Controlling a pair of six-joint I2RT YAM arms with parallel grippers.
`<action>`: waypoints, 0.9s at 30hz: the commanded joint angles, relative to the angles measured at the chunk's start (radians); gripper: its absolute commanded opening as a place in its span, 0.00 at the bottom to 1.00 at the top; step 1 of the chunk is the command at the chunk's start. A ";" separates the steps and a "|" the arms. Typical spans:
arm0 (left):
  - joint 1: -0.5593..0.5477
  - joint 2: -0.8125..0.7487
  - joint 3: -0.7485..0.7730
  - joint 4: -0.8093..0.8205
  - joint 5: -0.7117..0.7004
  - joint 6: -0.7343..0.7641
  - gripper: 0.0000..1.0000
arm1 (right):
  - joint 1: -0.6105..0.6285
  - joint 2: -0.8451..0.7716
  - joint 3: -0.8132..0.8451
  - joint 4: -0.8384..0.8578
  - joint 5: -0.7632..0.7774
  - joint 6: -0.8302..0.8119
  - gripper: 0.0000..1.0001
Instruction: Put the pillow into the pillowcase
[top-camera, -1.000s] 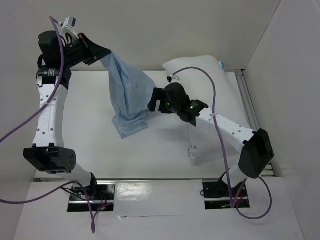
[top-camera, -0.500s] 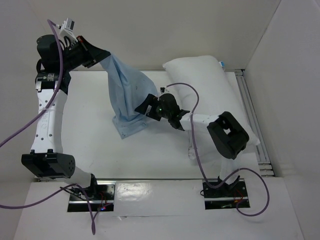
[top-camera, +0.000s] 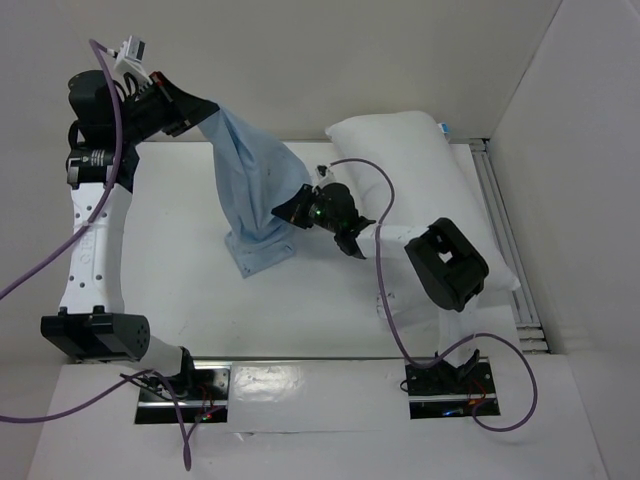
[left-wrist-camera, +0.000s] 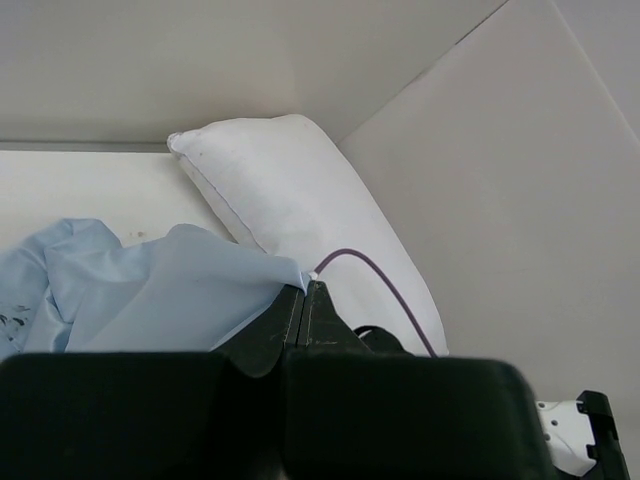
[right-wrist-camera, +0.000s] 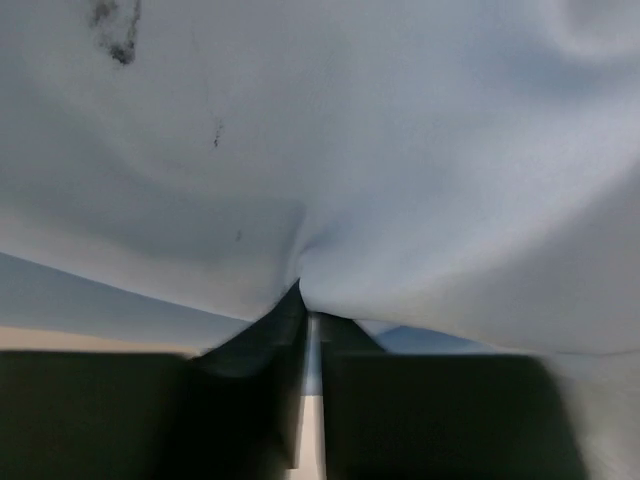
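The light blue pillowcase (top-camera: 255, 190) hangs from its upper corner, its lower end resting crumpled on the table. My left gripper (top-camera: 212, 108) is raised at the far left and shut on that corner; in the left wrist view its tips (left-wrist-camera: 305, 288) pinch the pillowcase (left-wrist-camera: 150, 290). My right gripper (top-camera: 290, 208) is at the cloth's right edge. In the right wrist view its jaws (right-wrist-camera: 310, 312) are nearly together with the pillowcase (right-wrist-camera: 350, 150) puckered between the tips. The white pillow (top-camera: 420, 170) lies flat at the far right, behind the right arm; it also shows as the pillow (left-wrist-camera: 290, 190).
A metal rail (top-camera: 497, 195) runs along the table's right edge, close to the pillow. White walls enclose the table at the back and right. A purple cable (top-camera: 375, 185) loops over the right arm. The white tabletop (top-camera: 170, 260) shows under the hanging cloth.
My right gripper moved left to the pillowcase's right edge and closed on the cloth, its elbow folding back. The left gripper stayed raised, holding the corner.
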 joint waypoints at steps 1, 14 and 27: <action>0.007 -0.043 0.019 0.036 0.011 -0.015 0.00 | -0.020 -0.061 0.034 0.054 -0.004 -0.064 0.04; 0.038 -0.032 0.049 0.027 0.047 -0.044 0.00 | -0.029 -0.476 0.106 -0.441 0.114 -0.396 0.00; 0.058 -0.264 0.182 0.063 0.062 -0.026 0.00 | -0.048 -0.806 0.480 -0.752 0.123 -0.676 0.00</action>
